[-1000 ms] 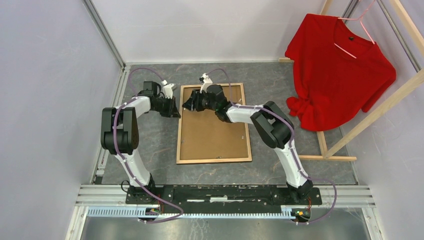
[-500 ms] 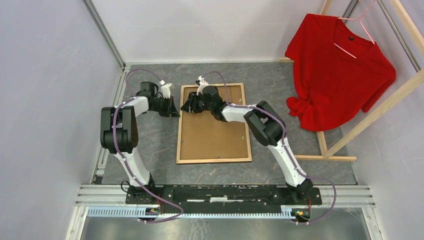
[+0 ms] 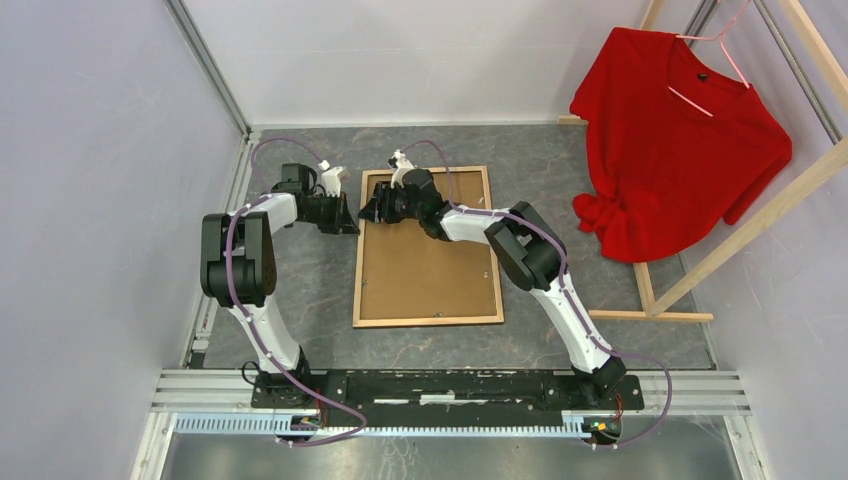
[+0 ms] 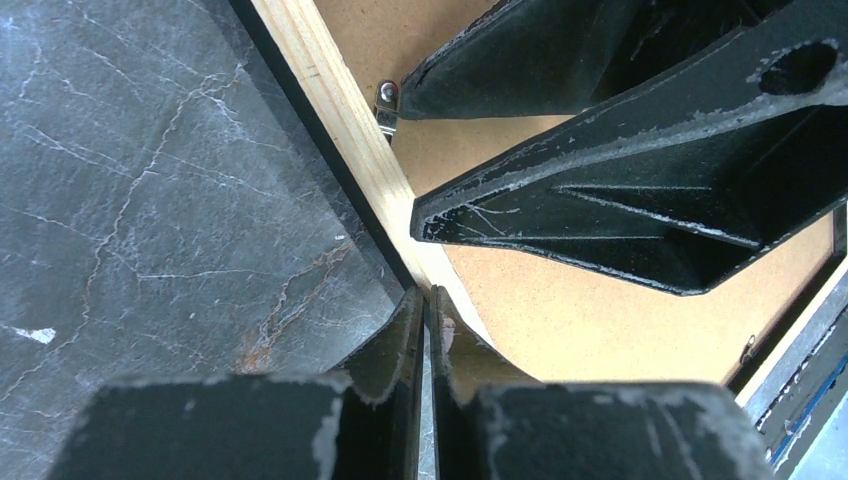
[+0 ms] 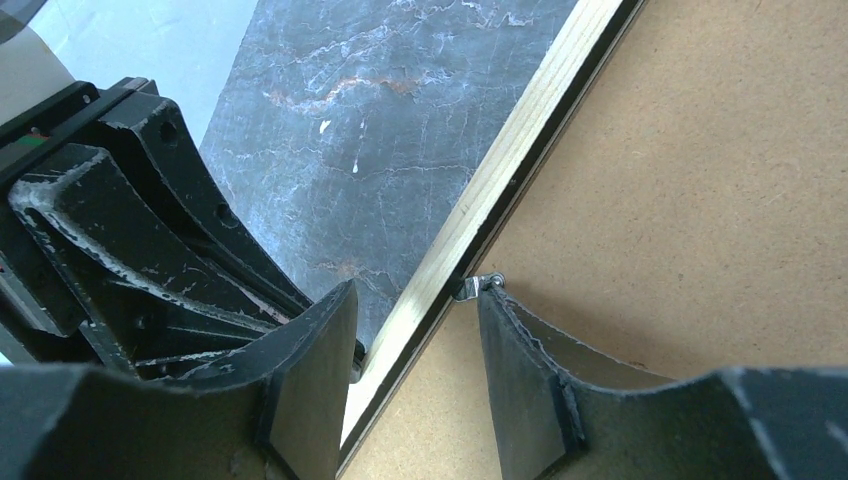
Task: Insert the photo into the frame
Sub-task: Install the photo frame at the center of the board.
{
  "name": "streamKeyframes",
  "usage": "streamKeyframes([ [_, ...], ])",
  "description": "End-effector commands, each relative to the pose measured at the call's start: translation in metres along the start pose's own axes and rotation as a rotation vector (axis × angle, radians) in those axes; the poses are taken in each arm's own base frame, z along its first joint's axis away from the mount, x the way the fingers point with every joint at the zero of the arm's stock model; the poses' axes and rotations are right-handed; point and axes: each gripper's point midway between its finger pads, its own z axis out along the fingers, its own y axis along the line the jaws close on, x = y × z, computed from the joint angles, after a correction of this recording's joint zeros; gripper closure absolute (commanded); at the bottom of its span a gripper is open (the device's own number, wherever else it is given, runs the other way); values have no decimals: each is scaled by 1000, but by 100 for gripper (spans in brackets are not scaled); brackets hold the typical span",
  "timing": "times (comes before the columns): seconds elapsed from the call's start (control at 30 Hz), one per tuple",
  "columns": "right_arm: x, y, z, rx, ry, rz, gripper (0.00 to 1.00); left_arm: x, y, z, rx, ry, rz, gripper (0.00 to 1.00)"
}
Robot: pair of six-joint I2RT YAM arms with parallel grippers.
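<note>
The frame [image 3: 430,320] lies wood side up on the grey table [image 3: 300,300], a brown backing board [image 3: 425,270] set inside it. Partway along its left side the left gripper [image 4: 428,300], fingers pressed together, touches the wooden rail. The right gripper [image 5: 415,295] is spread apart astride that rail, one fingertip beside a small metal clip [image 5: 482,284].

Top: hung high above and behind the bases [image 3: 430,386], looked down from afar on the whole table [image 3: 320,290]. Left wrist: sat very close, faced across the frame's [image 4: 330,120] left rail toward the right gripper [image 4: 412,165]. Right wrist: just as close, faced back over that rail toward the left gripper [image 4: 424,295]. Shared the rail and clip [image 4: 387,103].
</note>
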Motion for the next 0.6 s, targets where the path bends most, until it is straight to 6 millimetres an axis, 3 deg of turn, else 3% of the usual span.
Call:
streamKeyframes([
  [0.0, 4, -5, 7, -3, 10, 7, 46, 16, 10, 8, -20, 35, -3, 90],
  [0.43, 3, -13, 11, 29, -19, 44, 47, 19, 9, 8, -17, 39, 0, 90],
  [0.57, 3, -7, 8, 16, -22, 60, 48, 19, 9, 8, -16, 39, 3, 91],
])
